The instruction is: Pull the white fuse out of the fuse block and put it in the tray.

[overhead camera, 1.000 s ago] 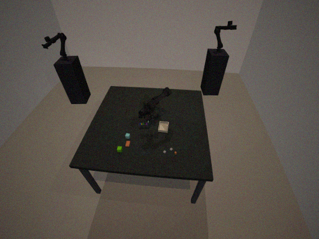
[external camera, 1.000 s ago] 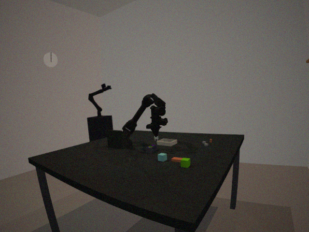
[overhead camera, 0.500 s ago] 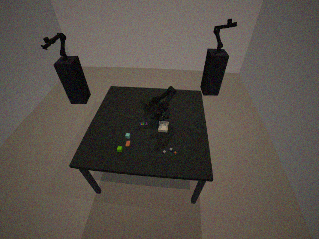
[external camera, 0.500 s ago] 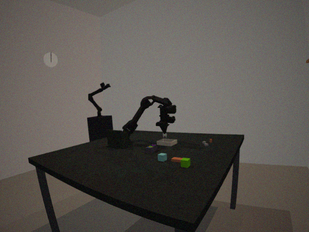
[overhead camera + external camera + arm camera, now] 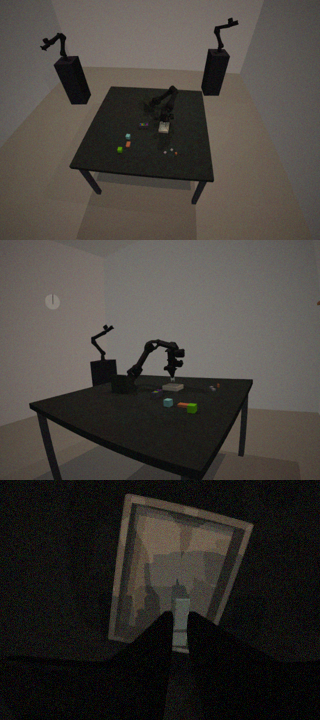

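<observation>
Dim counter (image 5: 134,426): near its centre the tool (image 5: 172,376) pinches the white fuse (image 5: 180,620) above the tray (image 5: 172,387); releasing this high, the fuse may bounce out.

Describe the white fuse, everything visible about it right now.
The white fuse is a small, pale, narrow rectangular piece, plain and smooth-looking. It is pinched between the dark fingers of the gripper, with one end sticking out beyond the fingertips. In the exterior view it hangs upright just above the tray, apparently not yet touching it. It is out of the fuse block, which sits off to one side. Finer markings are too dim to make out.
</observation>
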`<action>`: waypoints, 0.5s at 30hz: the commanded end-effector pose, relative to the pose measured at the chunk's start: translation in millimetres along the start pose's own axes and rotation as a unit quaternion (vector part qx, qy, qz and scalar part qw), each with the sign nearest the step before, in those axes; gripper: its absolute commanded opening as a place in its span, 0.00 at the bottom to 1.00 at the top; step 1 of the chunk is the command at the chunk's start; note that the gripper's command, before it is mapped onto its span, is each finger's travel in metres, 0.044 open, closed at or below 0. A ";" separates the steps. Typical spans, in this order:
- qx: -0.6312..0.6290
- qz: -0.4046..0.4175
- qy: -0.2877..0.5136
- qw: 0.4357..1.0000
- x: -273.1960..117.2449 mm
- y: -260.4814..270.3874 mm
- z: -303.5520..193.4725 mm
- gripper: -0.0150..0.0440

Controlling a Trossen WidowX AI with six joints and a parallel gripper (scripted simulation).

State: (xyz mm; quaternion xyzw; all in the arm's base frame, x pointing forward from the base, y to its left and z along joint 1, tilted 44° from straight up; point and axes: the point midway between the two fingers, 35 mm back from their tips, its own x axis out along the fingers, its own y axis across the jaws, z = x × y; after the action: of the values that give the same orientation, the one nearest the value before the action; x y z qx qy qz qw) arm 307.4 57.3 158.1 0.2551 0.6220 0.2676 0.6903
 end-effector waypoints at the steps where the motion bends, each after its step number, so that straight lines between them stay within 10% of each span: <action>1: 0.004 0.003 0.002 1.000 7.3 0.2 -1.6 0.25; 15: 0.004 0.004 0.002 1.000 29.7 0.8 -2.1 0.25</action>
State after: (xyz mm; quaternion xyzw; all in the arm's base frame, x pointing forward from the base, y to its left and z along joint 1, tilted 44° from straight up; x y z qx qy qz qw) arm 309.3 74.2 141.3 0.2554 0.6218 0.2680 0.6902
